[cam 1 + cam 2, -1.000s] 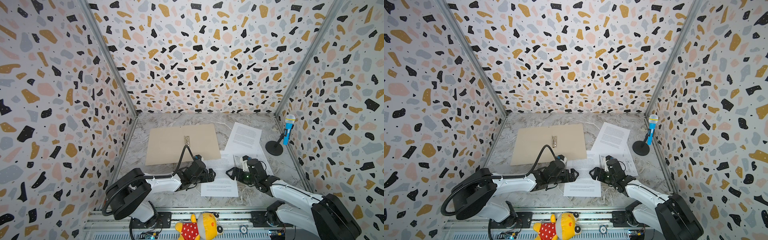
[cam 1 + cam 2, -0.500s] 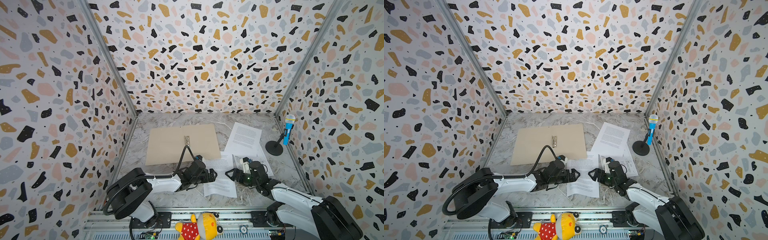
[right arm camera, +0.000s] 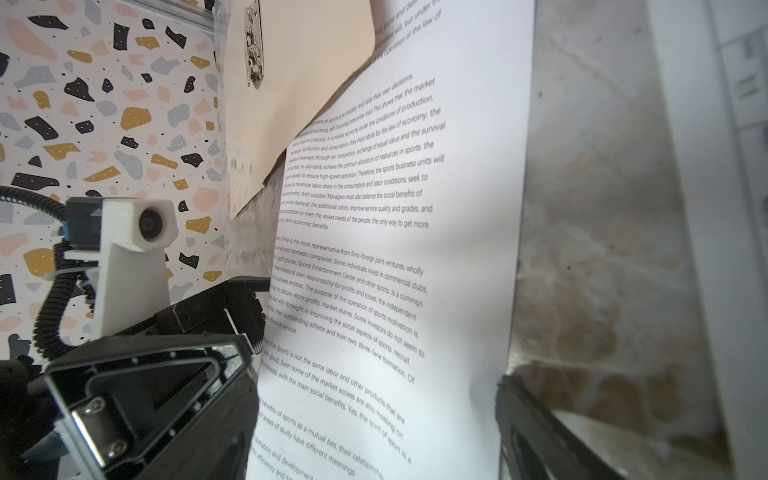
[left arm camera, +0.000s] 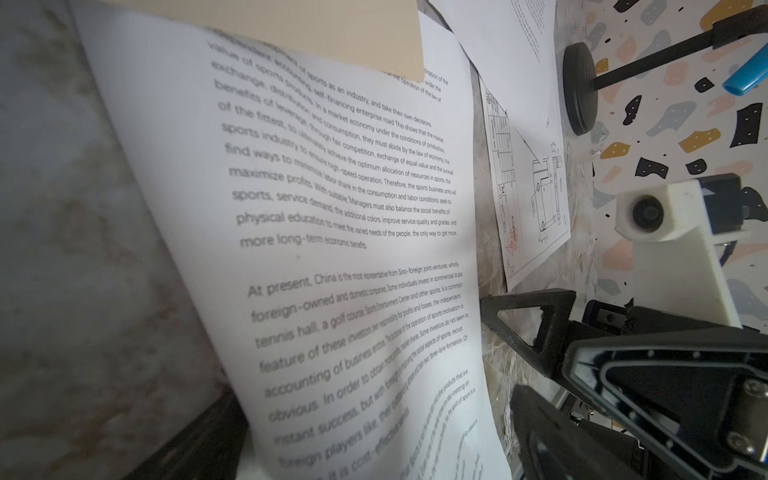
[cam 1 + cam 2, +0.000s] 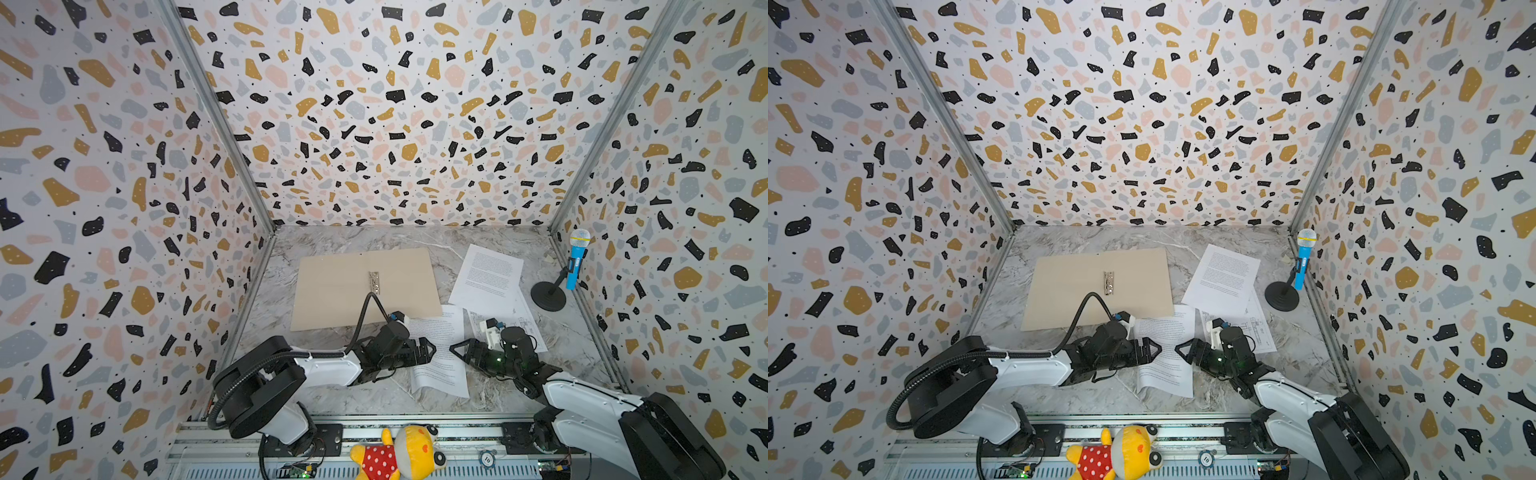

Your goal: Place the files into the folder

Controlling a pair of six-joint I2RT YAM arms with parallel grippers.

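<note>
the step in hand is the pick-up of the first file. none of the three sheets is in the folder [image 5: 345,291], which lies open and flat at the counter's [image 5: 332,395] back left, metal clip [image 5: 374,282] up. the near text sheet [image 5: 441,370] lies at 5 o'clock from the folder. the left pincer [image 5: 426,352] faces its left edge and the right pincer [image 5: 459,352] its right edge, tips near each other across the page. both have jaws apart and hold nothing. in the left wrist view the sheet's edge seems to ride up over a lower jaw, though blur leaves that unsure.

next move, as i judge it: one pincer closes on a lifted edge, then carries the sheet toward 11 o'clock onto the folder.

edges matter here — the sheet's far corner is tucked under the folder's near corner, so it likely needs drawing toward 6 o'clock first. bare counter lies at 7 o'clock. the second text sheet [image 5: 486,274] lies at 1 o'clock, the drawing sheet [image 5: 521,322] partly under it. the toy microphone stand [image 5: 548,296] stands well apart at 2 o'clock.
</note>
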